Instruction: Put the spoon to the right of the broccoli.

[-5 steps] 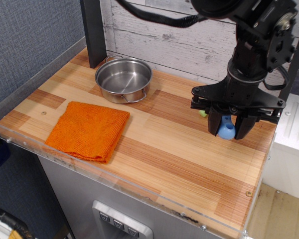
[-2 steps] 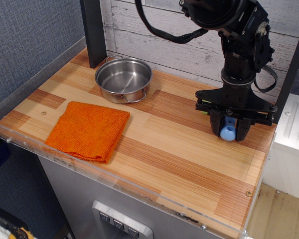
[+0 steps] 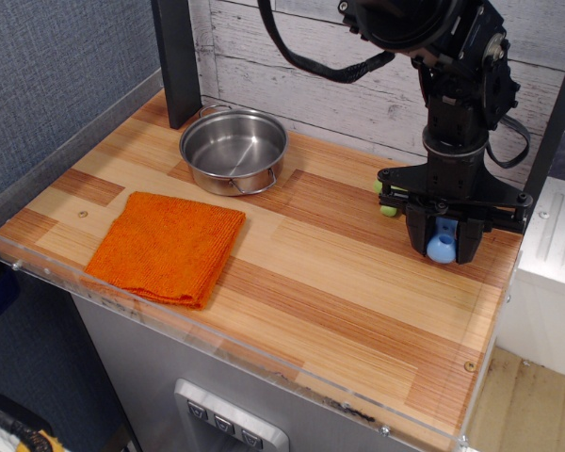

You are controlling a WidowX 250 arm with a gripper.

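Now the gripper (image 3: 441,247) has moved a little to the right and farther back than a moment ago, and its fingers (image 3: 420,237) stay closed around the spoon (image 3: 440,246), low over the surface (image 3: 311,282). More of the broccoli (image 3: 387,198) shows at its left. So the spoon is already right of the broccoli; I judge only the release remains.

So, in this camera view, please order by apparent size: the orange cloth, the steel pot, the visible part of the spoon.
1. orange cloth
2. steel pot
3. spoon, mostly hidden by the gripper; only the light-blue part shows.
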